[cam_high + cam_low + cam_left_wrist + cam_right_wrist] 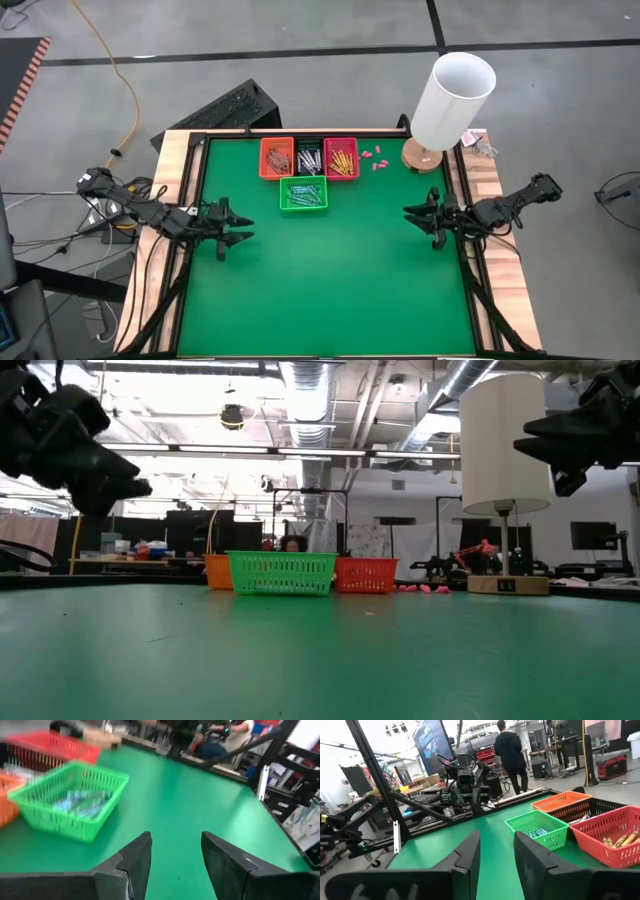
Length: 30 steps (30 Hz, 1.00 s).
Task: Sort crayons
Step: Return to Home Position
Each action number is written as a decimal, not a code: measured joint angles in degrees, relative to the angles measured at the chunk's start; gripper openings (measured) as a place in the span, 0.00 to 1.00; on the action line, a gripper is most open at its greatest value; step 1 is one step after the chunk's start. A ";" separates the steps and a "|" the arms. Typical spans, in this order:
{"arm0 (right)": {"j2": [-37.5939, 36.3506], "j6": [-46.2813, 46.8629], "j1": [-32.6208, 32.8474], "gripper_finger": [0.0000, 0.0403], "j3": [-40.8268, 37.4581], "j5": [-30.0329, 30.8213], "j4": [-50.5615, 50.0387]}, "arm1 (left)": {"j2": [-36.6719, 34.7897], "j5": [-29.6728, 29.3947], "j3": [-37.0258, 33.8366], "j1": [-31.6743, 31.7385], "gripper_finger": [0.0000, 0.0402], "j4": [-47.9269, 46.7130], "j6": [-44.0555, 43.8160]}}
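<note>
Crayons [303, 193] lie in baskets [263, 158], well apart from both parted jaws

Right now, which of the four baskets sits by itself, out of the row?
The green basket. The orange basket, black basket and red basket stand side by side in a row; the green one sits alone outside it.
</note>
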 joint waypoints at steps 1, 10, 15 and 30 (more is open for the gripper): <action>0.00 -0.72 0.00 0.30 -0.02 0.00 -0.04 | 0.00 -0.01 0.00 0.00 0.40 -1.19 -1.88; 0.00 -1.04 -0.07 0.30 -0.09 0.04 0.73 | -0.02 0.73 -0.06 0.95 0.40 1.91 -2.26; -0.04 -1.04 -0.07 0.30 -0.04 0.15 -0.01 | -1.60 6.36 -0.11 6.55 0.40 2.91 0.97; -0.04 -3.56 -3.73 0.30 -0.04 0.08 -0.25 | -7.19 35.47 -0.15 27.35 0.40 3.24 1.81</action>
